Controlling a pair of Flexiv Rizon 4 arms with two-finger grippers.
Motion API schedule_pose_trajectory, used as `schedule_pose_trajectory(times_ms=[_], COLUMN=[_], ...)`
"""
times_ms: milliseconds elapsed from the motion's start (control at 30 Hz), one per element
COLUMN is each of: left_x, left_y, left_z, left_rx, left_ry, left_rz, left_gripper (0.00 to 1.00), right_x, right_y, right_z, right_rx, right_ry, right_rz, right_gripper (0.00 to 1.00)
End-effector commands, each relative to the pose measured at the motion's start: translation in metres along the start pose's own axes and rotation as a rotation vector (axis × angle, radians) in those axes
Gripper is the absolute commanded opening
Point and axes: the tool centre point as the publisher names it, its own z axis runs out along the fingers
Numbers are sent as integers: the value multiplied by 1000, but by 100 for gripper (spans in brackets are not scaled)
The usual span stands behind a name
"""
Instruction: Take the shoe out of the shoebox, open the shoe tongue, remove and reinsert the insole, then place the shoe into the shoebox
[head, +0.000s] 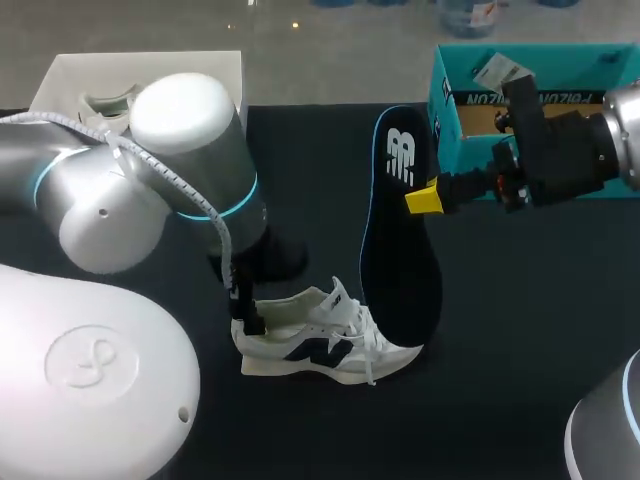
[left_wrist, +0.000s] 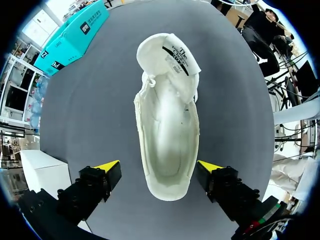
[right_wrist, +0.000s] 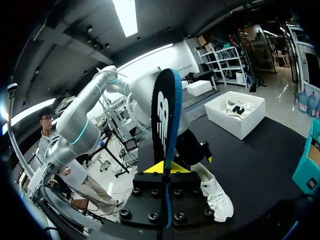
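Fingers of the right arm clench the navy foam insole mid-frame; the left wrist view shows the left fingers released, flanking the white mesh sneaker.

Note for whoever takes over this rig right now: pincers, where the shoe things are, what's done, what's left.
Left pincer: open, fingers either side of the shoe at its heel, not gripping.
Right pincer: shut on the insole, held on edge near the shoe.
Shoe stands on the table, tongue pulled open, inside bare.
Teal shoebox sits at the table's far right.
Done: shoe out, tongue open, insole out.
Left: reinsert insole, put shoe back in the shoebox.
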Motion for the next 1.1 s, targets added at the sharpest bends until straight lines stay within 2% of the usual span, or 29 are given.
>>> schedule_pose_trajectory(times_ms=[33,367,633,867,1100], left_x=[2,7,-2,-30,-40], left_y=[7,7,-23,-47,-71], left_z=[-1,-5,-12,8,21], left_rx=[8,20,48,36,18], left_ry=[-3,-12,-22,-4,-29], left_rz=[-1,-6,-1,-50,-19], left_gripper=[100,100,100,100,100], right_x=[-1,-1,-1,-1,-1], right_y=[1,1,1,1,1], right_z=[3,3,3,3,3], right_rx=[2,2,2,2,2], right_ry=[0,0,0,0,0], right_rz=[1,1,1,1,1], right_gripper=[0,0,0,0,0])
